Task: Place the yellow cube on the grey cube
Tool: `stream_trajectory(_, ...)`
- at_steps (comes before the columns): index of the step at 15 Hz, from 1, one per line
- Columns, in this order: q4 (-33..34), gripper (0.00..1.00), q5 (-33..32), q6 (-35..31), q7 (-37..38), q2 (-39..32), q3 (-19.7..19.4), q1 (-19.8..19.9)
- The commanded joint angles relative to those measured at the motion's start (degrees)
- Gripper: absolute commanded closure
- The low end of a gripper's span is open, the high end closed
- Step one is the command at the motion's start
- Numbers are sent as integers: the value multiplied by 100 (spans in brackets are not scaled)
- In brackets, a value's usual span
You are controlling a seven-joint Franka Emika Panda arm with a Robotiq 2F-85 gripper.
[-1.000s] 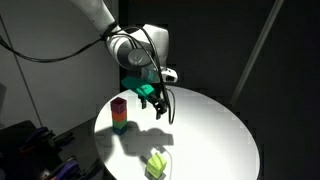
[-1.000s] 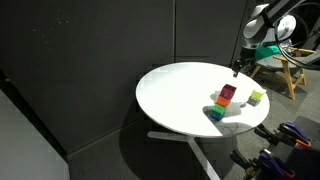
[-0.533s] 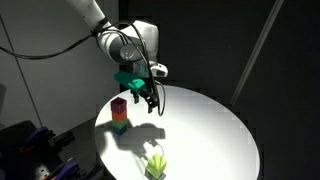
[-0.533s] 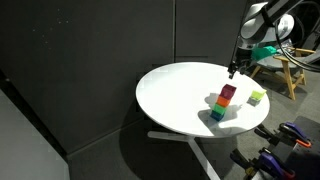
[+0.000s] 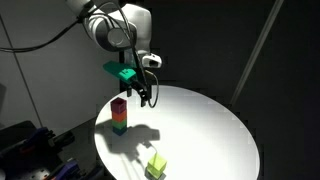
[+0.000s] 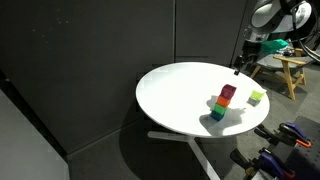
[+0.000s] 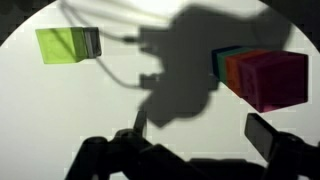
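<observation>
In the wrist view the yellow cube [image 7: 62, 45] sits upper left, the grey cube [image 7: 93, 42] edging out at its right side, and the gripper [image 7: 200, 135] is spread empty at the bottom. In an exterior view the gripper [image 5: 145, 95] hangs upper centre, well apart from the yellow cube [image 5: 156, 163] at the bottom. In an exterior view the yellow cube [image 6: 257, 97] lies far right. The placement looks done.

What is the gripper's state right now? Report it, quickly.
Gripper: open, holding nothing; the yellow cube is well clear of its fingers.
</observation>
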State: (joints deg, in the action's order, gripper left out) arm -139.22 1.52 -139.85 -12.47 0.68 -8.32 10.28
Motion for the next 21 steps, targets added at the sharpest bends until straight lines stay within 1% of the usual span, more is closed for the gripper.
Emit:
stream_trajectory(1, -311, 0, -97, 388, -95, 672, -45, -44)
stream_trajectory(6, -508, 0, -218, 743, -180, 1283, -61, -67)
stream_trajectory(8, -578, 0, -174, 815, -251, 1489, -73, -98)
stream_trajectory(12, -733, 0, -69, 773, -348, 1857, -80, -210)
stream_trajectory(15, -791, 0, -85, 751, -209, 1984, -15, -319)
stream_trajectory(18, -760, 0, -113, 747, 16, 1963, 84, -435)
stream_trajectory(21, -700, 0, -147, 784, 485, 1896, 263, -491)
